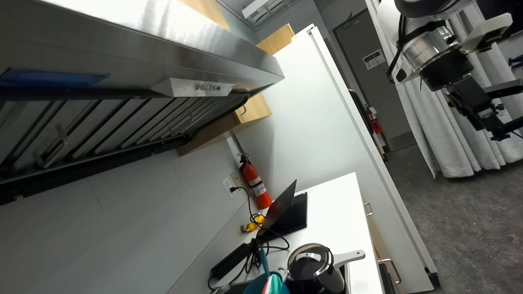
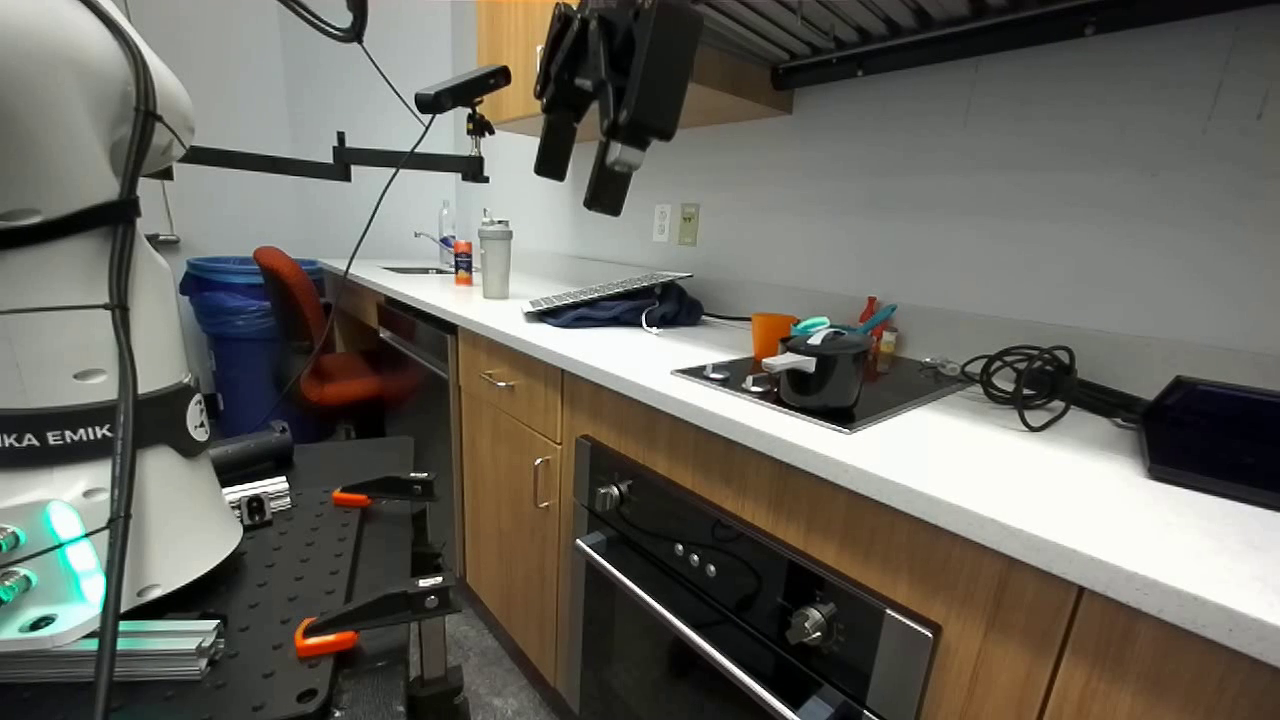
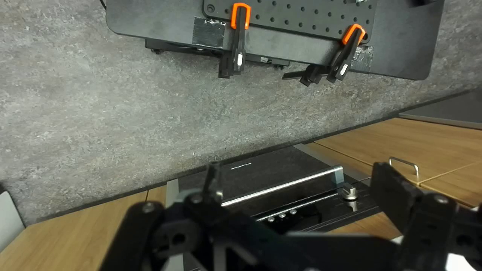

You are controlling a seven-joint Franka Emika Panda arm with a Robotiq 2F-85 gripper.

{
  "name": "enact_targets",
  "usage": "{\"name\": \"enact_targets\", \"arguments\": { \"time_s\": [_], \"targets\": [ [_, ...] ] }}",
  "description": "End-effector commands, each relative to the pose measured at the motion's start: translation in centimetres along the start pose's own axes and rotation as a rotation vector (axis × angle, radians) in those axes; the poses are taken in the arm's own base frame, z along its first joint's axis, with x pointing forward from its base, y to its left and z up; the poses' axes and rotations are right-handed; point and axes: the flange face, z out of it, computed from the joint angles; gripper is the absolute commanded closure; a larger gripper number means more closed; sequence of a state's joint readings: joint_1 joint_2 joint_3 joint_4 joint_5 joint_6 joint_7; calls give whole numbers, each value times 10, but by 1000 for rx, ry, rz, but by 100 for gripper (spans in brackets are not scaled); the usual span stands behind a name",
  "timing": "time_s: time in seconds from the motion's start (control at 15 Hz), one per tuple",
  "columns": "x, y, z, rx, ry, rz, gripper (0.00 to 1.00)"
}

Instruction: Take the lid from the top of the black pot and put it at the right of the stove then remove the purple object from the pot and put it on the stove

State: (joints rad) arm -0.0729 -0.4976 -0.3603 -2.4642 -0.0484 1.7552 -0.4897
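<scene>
The black pot [image 2: 822,382] stands on the dark glass stove [image 2: 905,398], its light grey handle pointing outward. On its top rests the lid [image 1: 304,265], glassy with a shiny rim and a grey grip; in an exterior view the lid [image 2: 848,345] shows nearly edge-on. The purple object is hidden from every view. High above the counter, well away from the pot, my gripper [image 2: 581,178] hangs downward with a gap between its fingers. In the wrist view the gripper [image 3: 297,177] is spread wide, with the oven front, wooden cabinets, floor and black clamped table behind it.
An orange cup [image 2: 771,334] and a teal container [image 1: 255,284] with utensils sit close beside the pot. Coiled cables [image 2: 1030,385] and a dark tray [image 2: 1210,445] lie on the counter. A range hood [image 1: 135,61] overhangs. A camera [image 2: 463,90] on a bracket is near my gripper.
</scene>
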Motion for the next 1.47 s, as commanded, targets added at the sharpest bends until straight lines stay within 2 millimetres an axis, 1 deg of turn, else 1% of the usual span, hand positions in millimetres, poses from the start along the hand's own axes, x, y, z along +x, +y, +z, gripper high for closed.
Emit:
{"name": "enact_targets", "arguments": {
  "time_s": [0.0,0.2,0.4,0.67,1.0,1.07,1.13,1.2,1.27,1.4],
  "targets": [
    [3,2,-2,-19,21,-4,0],
    [15,4,-8,-77,91,-26,0],
    [35,6,-11,-118,170,-49,0],
    [65,4,-4,-174,242,-109,0],
    [107,-8,15,-225,284,-211,0],
    [115,-11,15,-233,289,-230,0],
    [123,-11,9,-241,299,-249,0],
    [130,-14,9,-241,307,-262,0],
    [137,-23,20,-237,313,-275,0],
    [148,-29,20,-224,326,-293,0]
  ]
}}
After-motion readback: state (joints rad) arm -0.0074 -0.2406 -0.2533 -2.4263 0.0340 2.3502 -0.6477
